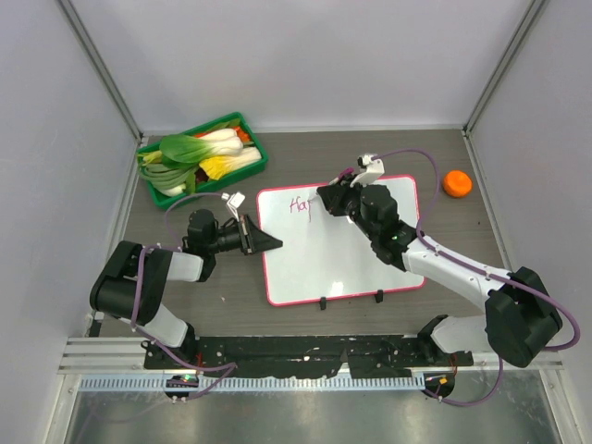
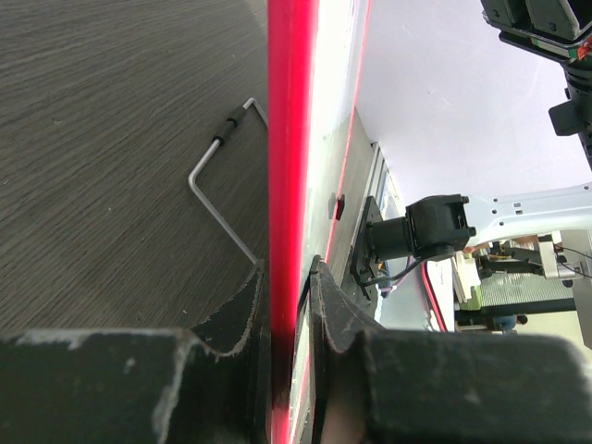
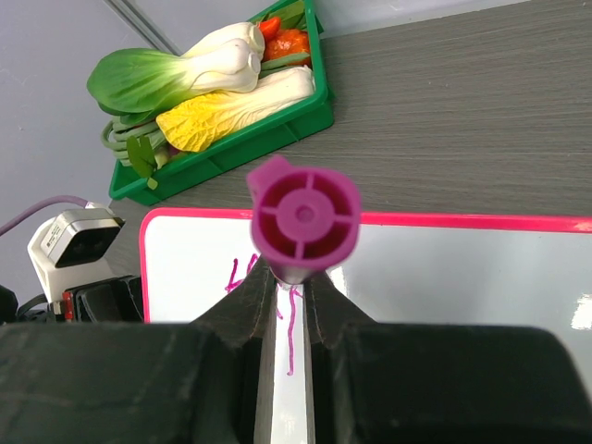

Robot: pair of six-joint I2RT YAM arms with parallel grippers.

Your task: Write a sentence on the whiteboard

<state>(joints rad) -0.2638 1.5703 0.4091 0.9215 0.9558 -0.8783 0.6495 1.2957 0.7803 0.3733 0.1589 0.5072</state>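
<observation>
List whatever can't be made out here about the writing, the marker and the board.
Tip of the marker: right wrist view, hidden behind the marker's own butt end.
The writing: top view, too small to read beyond a few letters; any more lies under the right gripper.
Face of the whiteboard: left wrist view, edge-on in the left gripper; only a narrow strip shows beside the red frame.
</observation>
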